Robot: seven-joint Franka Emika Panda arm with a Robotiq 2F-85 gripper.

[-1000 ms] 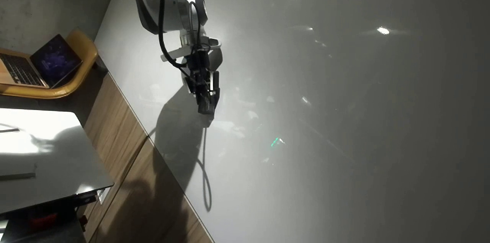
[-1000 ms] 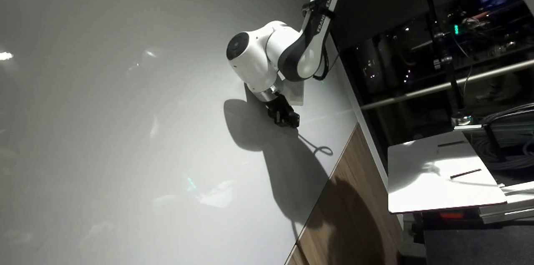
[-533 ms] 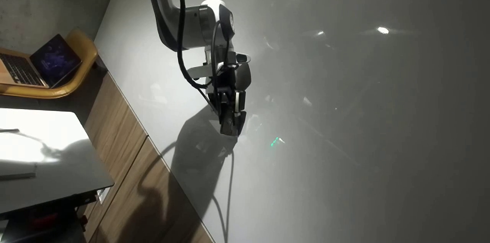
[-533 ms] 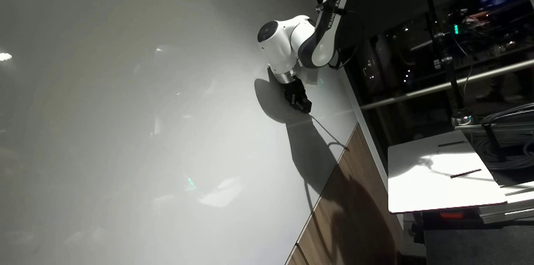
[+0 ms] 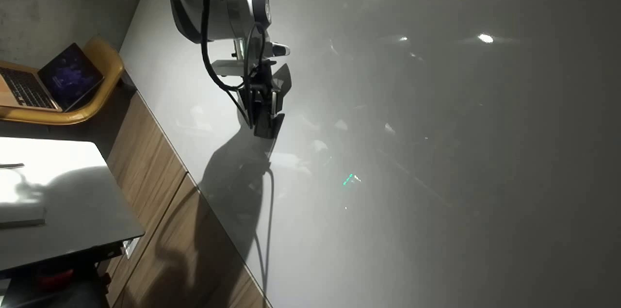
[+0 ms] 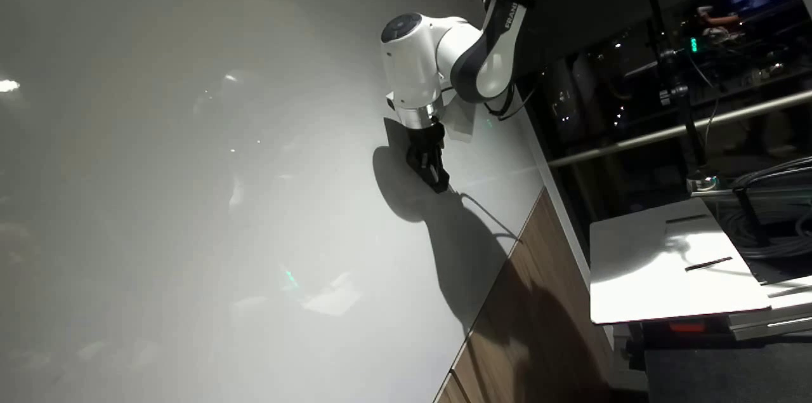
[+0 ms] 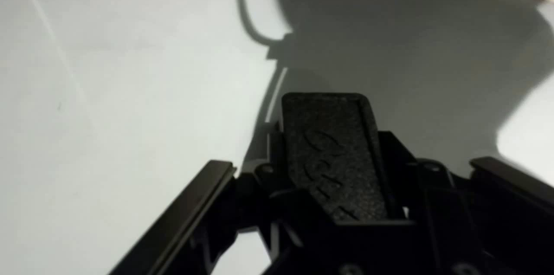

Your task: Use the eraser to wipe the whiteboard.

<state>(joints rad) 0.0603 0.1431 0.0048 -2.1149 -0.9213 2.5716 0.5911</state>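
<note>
The arm (image 5: 218,13) throws a dark shadow (image 5: 233,182) across the glare-spotted whiteboard (image 5: 412,230), the tabletop (image 5: 58,155) is partly overexposed, and the wrist view looks soft.

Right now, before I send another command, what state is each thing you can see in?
The whiteboard: partly shadowed, with glare; a small faint mark shows in the wrist view.
The claw: shut on the eraser.
The eraser: gripped, its far end sticking out past the claw; contact with the whiteboard unclear.
The laptop: open and switched on.
The white tabletop: part brightly lit, part in shadow.
</note>
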